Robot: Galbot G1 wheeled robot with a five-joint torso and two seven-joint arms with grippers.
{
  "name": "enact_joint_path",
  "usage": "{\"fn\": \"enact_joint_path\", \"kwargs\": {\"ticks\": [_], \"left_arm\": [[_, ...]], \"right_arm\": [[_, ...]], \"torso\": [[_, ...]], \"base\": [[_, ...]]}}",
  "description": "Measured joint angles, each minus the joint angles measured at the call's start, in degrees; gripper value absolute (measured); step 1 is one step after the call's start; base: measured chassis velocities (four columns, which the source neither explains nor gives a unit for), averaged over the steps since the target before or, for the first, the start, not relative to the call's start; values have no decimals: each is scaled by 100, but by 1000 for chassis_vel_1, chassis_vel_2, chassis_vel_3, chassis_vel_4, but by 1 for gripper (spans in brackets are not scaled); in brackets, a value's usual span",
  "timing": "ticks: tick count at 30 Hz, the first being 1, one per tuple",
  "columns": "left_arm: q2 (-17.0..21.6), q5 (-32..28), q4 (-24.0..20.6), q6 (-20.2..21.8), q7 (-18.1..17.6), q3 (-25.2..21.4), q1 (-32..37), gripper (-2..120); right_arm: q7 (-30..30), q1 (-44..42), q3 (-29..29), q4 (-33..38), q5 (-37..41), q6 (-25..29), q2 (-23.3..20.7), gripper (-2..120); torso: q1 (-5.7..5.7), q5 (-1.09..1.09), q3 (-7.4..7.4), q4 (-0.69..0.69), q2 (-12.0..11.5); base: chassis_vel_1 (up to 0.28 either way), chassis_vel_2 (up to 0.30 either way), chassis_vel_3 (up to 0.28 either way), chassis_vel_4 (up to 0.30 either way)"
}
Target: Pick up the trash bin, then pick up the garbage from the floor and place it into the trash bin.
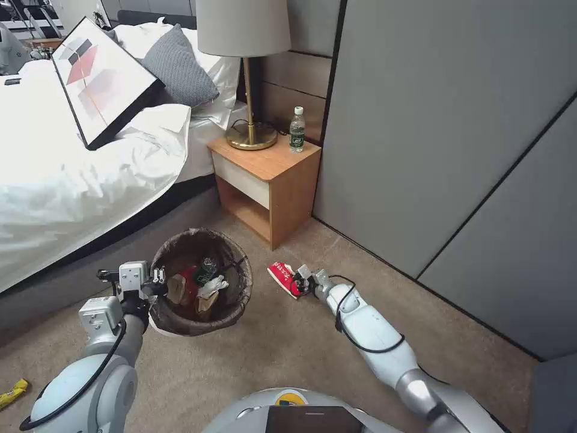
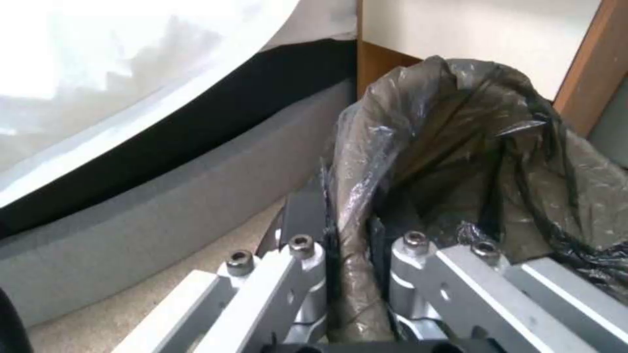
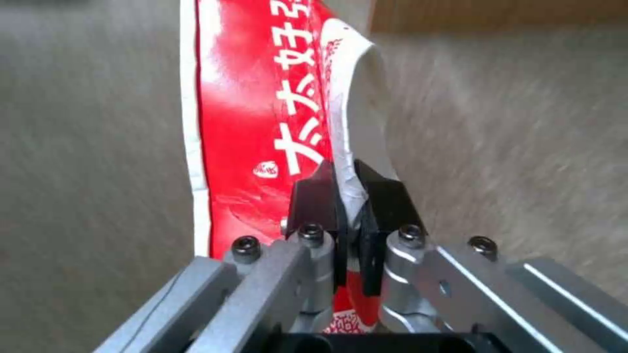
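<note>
The trash bin (image 1: 186, 322), white with a dark bag (image 2: 458, 162) folded over its rim, hangs just above the carpet at the left. My left gripper (image 1: 157, 282) is shut on its near-left rim (image 2: 353, 274). Inside lie several pieces of garbage (image 1: 201, 285): brown paper, white tissue, a red packet and a small green-labelled bottle. To the bin's right, my right gripper (image 1: 302, 282) is shut on a red-and-white packet (image 1: 282, 278), its black fingers (image 3: 314, 201) pinching the packet's edge (image 3: 262, 108) low over the carpet.
A wooden nightstand (image 1: 267, 180) with a brass lamp (image 1: 249, 135) and a water bottle (image 1: 297, 130) stands behind the bin. The bed (image 1: 72, 180) runs along the left, grey wall panels (image 1: 433, 150) along the right. A yellow wrapper (image 1: 13, 393) lies at far left on the carpet.
</note>
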Motion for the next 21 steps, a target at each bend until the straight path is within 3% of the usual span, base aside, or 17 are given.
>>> {"fn": "enact_joint_path", "kwargs": {"ticks": [1,4,8,15,21], "left_arm": [[0,0,0,0,0,0,0,7],[1,-7,0,4,-2,-28,23,7],[-9,-6,0,7,-3,-30,10,7],[-28,-1,0,33,-7,-4,-12,7],[-38,23,0,44,-13,37,-32,7]], "right_arm": [[0,0,0,0,0,0,0,3],[382,-524,228,1561,514,-198,-378,3],[495,-724,439,2244,728,-315,-587,3],[668,-1168,1036,4440,1290,-708,-1170,3],[771,-1342,1156,5631,1491,-908,-1159,3]], "torso": [[0,0,0,0,0],[0,1,-1,1,0],[0,-1,-1,1,0],[0,0,-1,0,0],[0,0,-1,0,0]], "base": [[0,0,0,0],[0,0,0,0],[0,0,0,0],[0,0,0,0],[0,0,0,0]]}}
